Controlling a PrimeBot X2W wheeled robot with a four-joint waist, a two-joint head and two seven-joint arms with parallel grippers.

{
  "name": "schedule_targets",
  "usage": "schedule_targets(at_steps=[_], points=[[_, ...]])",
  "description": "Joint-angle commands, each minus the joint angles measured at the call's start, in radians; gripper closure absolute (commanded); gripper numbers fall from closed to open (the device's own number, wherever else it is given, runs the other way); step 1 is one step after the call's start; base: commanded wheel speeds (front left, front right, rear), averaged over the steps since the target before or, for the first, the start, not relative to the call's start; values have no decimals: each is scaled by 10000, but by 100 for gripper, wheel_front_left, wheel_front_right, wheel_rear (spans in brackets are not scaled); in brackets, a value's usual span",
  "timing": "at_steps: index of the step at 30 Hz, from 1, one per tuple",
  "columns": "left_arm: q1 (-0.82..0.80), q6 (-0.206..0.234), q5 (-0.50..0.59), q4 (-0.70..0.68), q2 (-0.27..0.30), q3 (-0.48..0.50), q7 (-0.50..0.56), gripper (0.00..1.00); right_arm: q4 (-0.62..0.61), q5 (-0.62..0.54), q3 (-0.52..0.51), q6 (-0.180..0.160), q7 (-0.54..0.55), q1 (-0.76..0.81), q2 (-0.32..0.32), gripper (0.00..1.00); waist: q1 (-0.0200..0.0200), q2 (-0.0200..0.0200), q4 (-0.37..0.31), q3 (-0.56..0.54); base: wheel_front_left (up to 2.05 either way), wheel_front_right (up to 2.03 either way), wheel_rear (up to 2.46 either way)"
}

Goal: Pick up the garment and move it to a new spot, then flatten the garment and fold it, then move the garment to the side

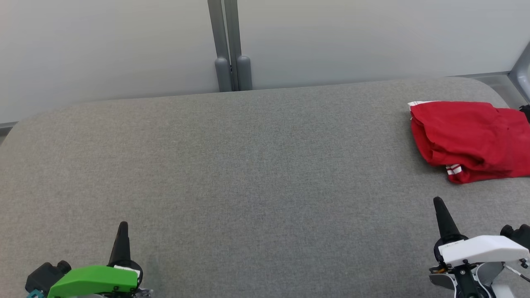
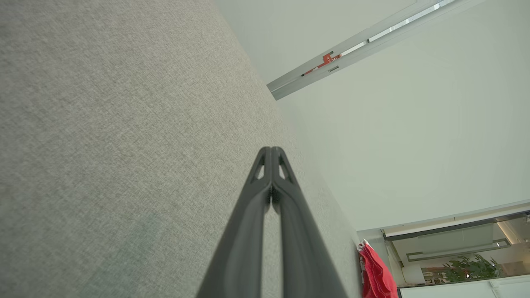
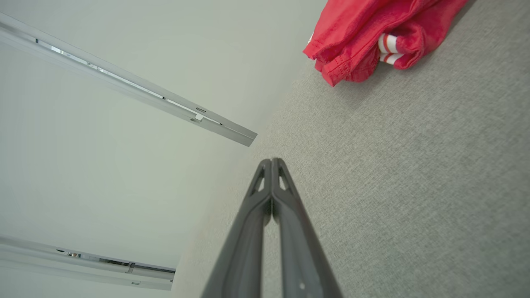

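Note:
A red garment (image 1: 472, 138) with white stripes at its cuff lies folded in a compact pile at the far right of the grey fabric surface (image 1: 248, 174). It appears at the top of the right wrist view (image 3: 364, 37) and as a small red sliver in the left wrist view (image 2: 374, 273). My right gripper (image 1: 438, 201) hovers at the lower right, shut and empty, a short way in front of the garment. At the lower left my left gripper (image 1: 123, 225) is shut and empty too, far from the garment.
A pale wall with a grey vertical post (image 1: 230, 45) runs behind the surface. The surface's back edge is rounded at both corners. A dark object (image 1: 525, 111) peeks in at the right edge behind the garment.

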Motion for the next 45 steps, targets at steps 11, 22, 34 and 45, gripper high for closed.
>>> schedule_targets(at_steps=[11,22,34,45], points=[[-452,-220,-1194,-83,65,229,335,100,-10,1351,-122,4,337,-352,35,100,0,0,-19,33,0,0,0],[-641,-360,-2162,-76,71,379,590,100,32,2401,-193,4,609,-504,98,100,0,0,-38,66,0,0,0],[-827,-490,-3069,-67,77,514,857,100,76,3437,-255,3,851,-652,152,100,0,0,-59,101,0,0,0],[-980,-593,-3853,-56,82,632,1055,100,114,4309,-311,3,1054,-737,199,100,0,0,-77,132,0,0,0]])
